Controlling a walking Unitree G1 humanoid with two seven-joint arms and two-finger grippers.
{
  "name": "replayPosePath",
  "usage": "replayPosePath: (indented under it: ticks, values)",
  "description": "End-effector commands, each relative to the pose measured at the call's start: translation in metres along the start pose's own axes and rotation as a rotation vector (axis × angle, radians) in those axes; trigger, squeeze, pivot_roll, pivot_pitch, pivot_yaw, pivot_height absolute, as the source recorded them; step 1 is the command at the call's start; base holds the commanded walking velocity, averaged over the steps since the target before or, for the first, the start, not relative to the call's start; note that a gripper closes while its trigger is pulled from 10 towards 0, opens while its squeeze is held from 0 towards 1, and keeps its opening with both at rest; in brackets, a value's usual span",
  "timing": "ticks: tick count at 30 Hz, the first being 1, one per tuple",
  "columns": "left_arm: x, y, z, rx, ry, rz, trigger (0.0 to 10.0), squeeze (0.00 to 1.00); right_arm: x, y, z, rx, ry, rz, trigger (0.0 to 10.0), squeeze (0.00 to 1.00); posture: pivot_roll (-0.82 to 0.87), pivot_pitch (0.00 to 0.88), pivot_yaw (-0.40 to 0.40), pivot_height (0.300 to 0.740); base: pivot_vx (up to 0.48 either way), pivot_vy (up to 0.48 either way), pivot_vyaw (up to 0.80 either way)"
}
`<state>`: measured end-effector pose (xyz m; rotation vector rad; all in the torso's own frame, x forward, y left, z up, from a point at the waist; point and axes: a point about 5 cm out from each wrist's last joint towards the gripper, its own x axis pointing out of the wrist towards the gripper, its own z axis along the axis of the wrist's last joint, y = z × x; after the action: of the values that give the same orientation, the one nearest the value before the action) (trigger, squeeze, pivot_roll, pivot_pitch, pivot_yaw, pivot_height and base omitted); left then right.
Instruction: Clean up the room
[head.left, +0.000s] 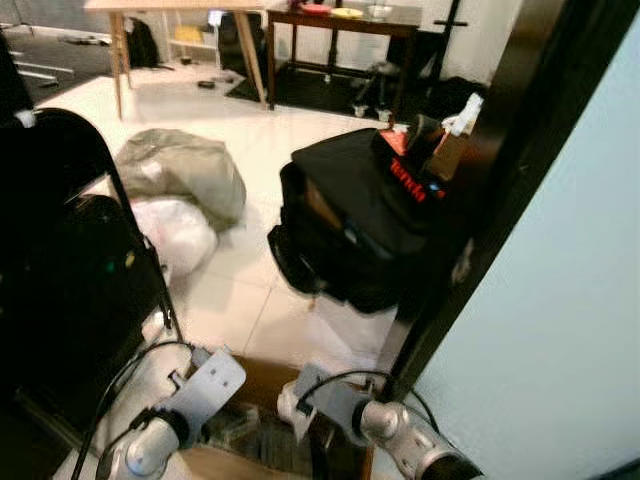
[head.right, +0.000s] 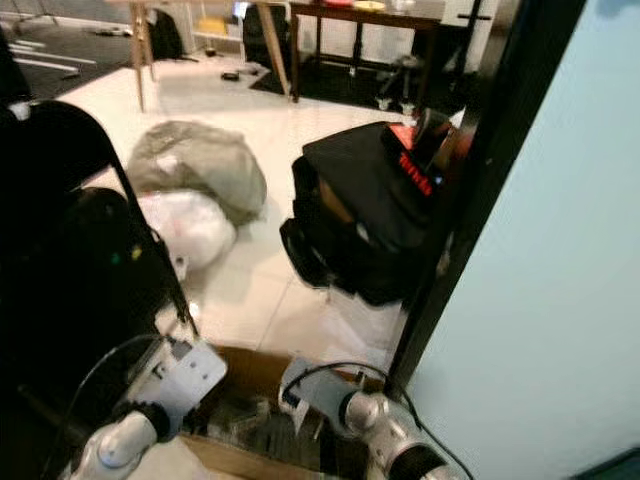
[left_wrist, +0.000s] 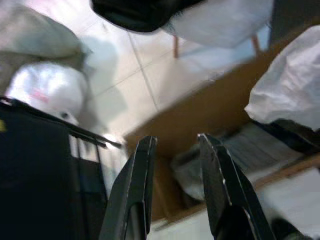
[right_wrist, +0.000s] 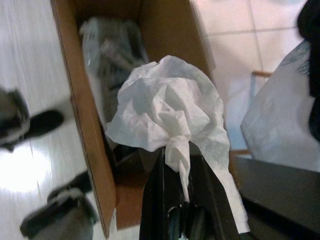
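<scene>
Box at the robot's feet, clutter ahead.
Cardboard box (right_wrist: 90, 135) lies between both arms; bag (head.left: 350, 220) ahead right, sacks (head.left: 185, 170) ahead left, tables (head.left: 190, 10) behind.

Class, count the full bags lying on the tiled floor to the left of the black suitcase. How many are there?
2. A grey-green bag lies farther back; a white bag sits just in front, touching it. Others may be hidden behind the black chair.

Indoor light, bright overall; glare on white floor tiles (head.left: 250, 290); dark chair (head.left: 70, 270) at left underexposed; soft blur everywhere, wrist views motion-smeared.
</scene>
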<state>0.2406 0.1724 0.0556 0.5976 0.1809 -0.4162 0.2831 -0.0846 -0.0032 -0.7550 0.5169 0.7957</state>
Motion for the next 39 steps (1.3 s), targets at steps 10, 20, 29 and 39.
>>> replayPosePath:
  ticks: [10,20,29,39]
  values:
    - [-0.016,0.001,0.026,-0.023,-0.145,0.017,10.0,0.0,0.004,-0.009,0.005,-0.045,0.008,-0.112,10.0,0.0,0.14,0.385,-0.099,0.74,0.0,0.0,0.0]
    - [-0.023,-0.011,0.05,-0.162,-0.282,-0.1,10.0,0.0,0.01,-0.004,0.012,-0.019,0.01,-0.151,10.0,0.0,0.16,0.378,-0.092,0.74,0.0,0.0,0.0]
    - [-0.029,-0.031,0.053,-0.173,-0.281,-0.249,10.0,0.0,0.011,-0.001,0.011,-0.03,0.012,-0.183,10.0,0.0,0.17,0.368,-0.086,0.74,0.0,0.0,0.0]
    - [-0.035,-0.035,0.052,-0.167,-0.27,-0.32,10.0,0.0,0.01,-0.004,0.011,-0.04,0.005,-0.205,10.0,0.0,0.17,0.367,-0.088,0.74,0.0,0.0,0.0]
